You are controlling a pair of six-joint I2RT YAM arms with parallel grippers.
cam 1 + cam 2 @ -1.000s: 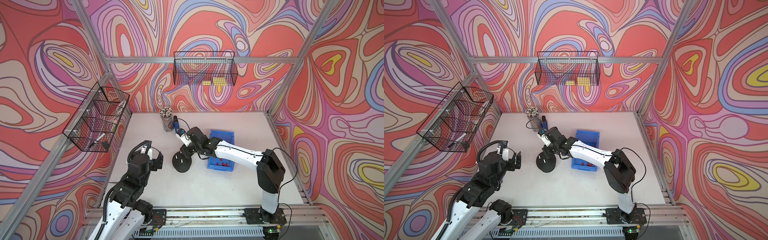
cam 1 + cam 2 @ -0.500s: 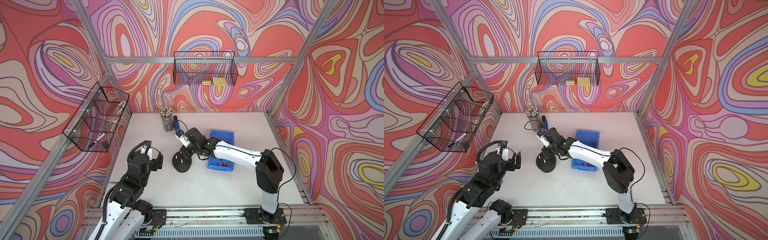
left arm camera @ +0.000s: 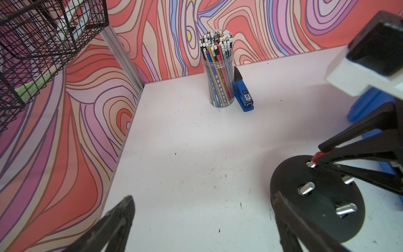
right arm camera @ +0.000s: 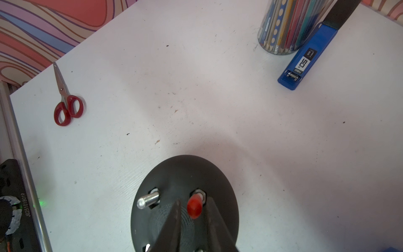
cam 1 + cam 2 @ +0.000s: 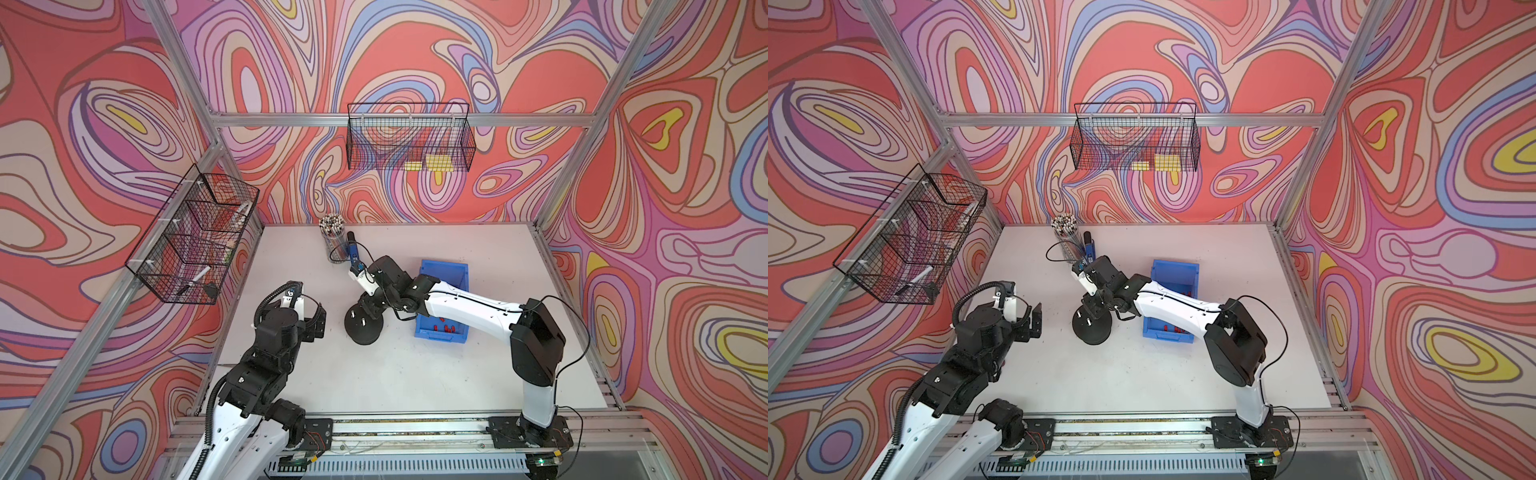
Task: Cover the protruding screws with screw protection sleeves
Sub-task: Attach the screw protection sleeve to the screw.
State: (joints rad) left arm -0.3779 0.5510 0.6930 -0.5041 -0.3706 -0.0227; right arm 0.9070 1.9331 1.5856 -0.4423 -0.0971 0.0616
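Observation:
The black dome base (image 5: 363, 332) stands mid-table with the protruding screws on top. In the left wrist view three screws (image 3: 306, 188) are bare. A fourth carries a red screw protection sleeve (image 4: 194, 207), which leaves metal showing at its foot. My right gripper (image 4: 193, 202) reaches down over the base. It is open a little, and its fingers (image 4: 176, 218) flank the sleeve with a thin gap on each side. More sleeves (image 5: 444, 329) lie in the blue bin (image 5: 444, 272). My left gripper (image 3: 202, 197) hangs wide open and empty over bare table, left of the base.
A clear cup of pencils (image 5: 332, 241) and a blue stapler (image 5: 353, 254) stand behind the base. Red-handled scissors (image 4: 65, 102) lie near the table's left edge. Wire baskets hang on the back wall (image 5: 409, 137) and the left wall (image 5: 195, 241).
My right gripper has stayed over the base and its jaws have parted from the red sleeve. The left arm has not moved.

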